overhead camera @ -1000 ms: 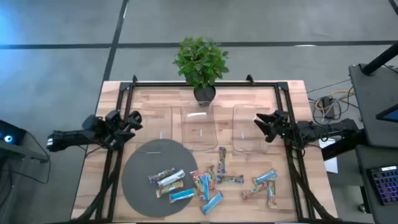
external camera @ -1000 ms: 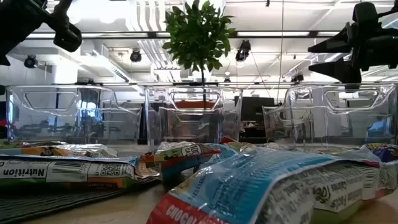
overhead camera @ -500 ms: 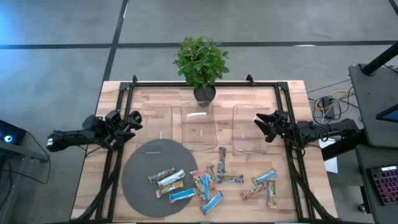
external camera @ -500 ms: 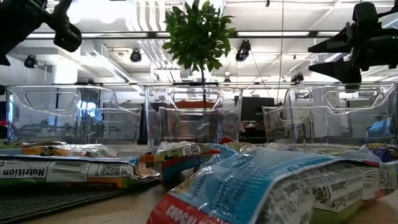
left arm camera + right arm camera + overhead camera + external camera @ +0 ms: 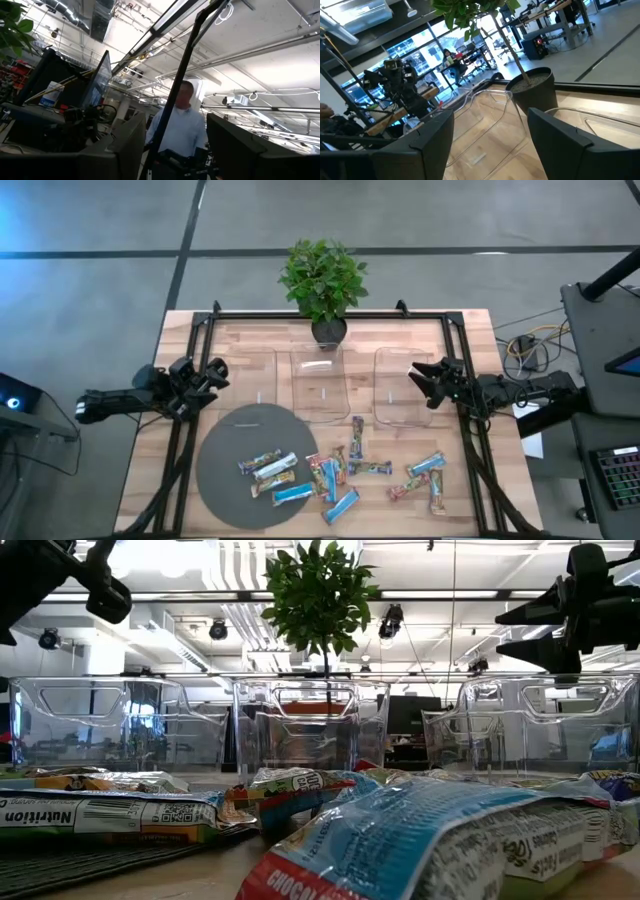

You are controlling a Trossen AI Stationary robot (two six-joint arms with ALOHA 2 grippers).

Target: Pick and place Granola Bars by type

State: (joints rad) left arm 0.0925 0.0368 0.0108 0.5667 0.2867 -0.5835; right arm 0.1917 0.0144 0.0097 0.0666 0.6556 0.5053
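Observation:
Several granola bars lie flat near the table's front. Some lie on a dark round mat [image 5: 222, 450], among them a blue one [image 5: 293, 493] and a white-wrapped one [image 5: 275, 467]. A pile [image 5: 335, 472] of multicoloured, blue and dark purple bars lies right of the mat, and others lie farther right [image 5: 427, 466]. In the low view a blue-and-white bar [image 5: 400, 840] fills the foreground. My left gripper [image 5: 215, 373] is open at the table's left edge, and my right gripper [image 5: 417, 378] is open over the right clear tray [image 5: 400, 388]. Both are held in the air, far from the bars.
Three clear plastic trays stand in a row at mid-table, the left one [image 5: 262, 380], the middle one [image 5: 321, 385] and the right one. A potted plant [image 5: 323, 280] stands at the far edge. A black frame [image 5: 190, 340] runs round the table. A person [image 5: 180, 130] shows beyond the table.

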